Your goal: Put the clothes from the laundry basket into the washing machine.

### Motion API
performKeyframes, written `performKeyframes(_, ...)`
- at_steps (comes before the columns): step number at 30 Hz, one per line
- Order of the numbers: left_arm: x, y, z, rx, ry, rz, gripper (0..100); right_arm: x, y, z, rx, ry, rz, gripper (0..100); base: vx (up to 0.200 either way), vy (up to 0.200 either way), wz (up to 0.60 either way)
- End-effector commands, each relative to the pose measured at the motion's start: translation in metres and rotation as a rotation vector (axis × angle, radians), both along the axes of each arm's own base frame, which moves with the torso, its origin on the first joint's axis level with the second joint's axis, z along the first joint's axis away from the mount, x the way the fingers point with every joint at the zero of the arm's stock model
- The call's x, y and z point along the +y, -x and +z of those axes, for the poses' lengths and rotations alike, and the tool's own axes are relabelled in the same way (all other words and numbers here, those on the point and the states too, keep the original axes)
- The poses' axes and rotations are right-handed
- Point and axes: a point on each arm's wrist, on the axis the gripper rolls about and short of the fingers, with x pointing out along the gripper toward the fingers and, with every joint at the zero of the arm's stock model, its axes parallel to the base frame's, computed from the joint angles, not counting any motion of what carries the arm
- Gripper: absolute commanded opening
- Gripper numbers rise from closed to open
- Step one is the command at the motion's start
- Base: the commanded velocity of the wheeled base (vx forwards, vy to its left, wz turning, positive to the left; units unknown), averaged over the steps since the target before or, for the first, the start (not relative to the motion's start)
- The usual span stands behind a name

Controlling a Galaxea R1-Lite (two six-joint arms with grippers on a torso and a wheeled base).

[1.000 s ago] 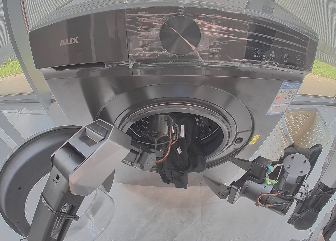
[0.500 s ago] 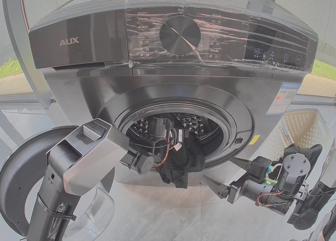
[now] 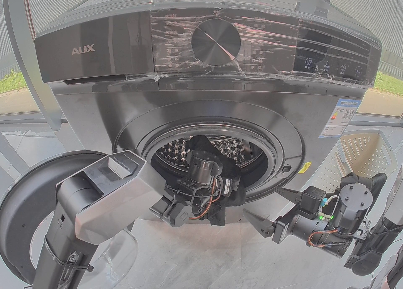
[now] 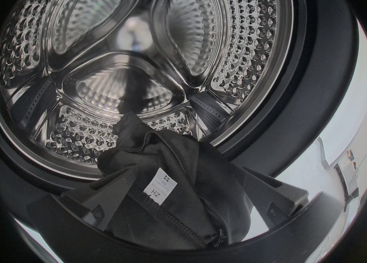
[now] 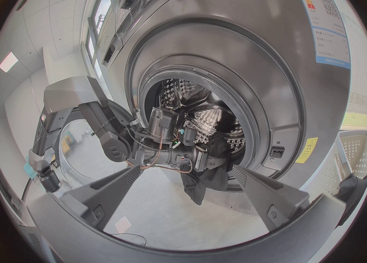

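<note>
Down and back toward the drum's lip the left wrist has come, and the black garment (image 4: pixel 206 191) still stretches from high in the opening down over the lower lip; the right arm has kept still. The washing machine (image 3: pixel 126 105) stands with its round door (image 3: pixel 25 201) swung open to the left. The laundry basket (image 3: pixel 369 151) sits at the machine's right. The garment lies partly inside the drum (image 4: pixel 126 46) and partly draped out over the seal. The left gripper (image 4: pixel 185 169) is spread, with cloth bunched between its fingers. The right gripper (image 3: pixel 262 203) hovers spread wide, low, right of the opening.
</note>
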Motion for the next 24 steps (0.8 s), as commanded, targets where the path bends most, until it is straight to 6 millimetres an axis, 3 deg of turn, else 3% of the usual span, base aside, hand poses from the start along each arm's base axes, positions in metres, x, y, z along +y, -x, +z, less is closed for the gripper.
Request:
performKeyframes(1,0.0,-0.007,-0.018,0.015,-0.012,0.009,100,0.001,0.0,0.0,0.001,0.001,0.004,100,0.0,0.0,0.0)
performKeyframes(4,-0.001,-0.009,-0.021,0.015,-0.015,0.011,100,0.001,0.0,0.0,0.0,-0.001,0.005,100,0.0,0.0,0.0)
performKeyframes(5,-0.001,-0.009,-0.023,0.019,-0.018,0.011,0,0.001,0.0,0.0,0.0,-0.001,0.005,100,0.0,0.0,0.0)
performKeyframes(12,-0.002,-0.013,-0.024,0.001,-0.007,0.025,0,0.001,0.0,0.001,-0.004,-0.003,0.007,100,0.0,0.0,0.0)
performKeyframes(19,0.01,-0.052,0.027,-0.175,0.117,0.149,0,0.001,-0.001,0.001,-0.006,-0.006,0.005,100,0.0,0.0,0.0)
performKeyframes(24,0.02,-0.063,0.044,-0.224,0.15,0.181,0,0.001,-0.001,0.001,-0.006,-0.006,0.005,100,0.0,0.0,0.0)
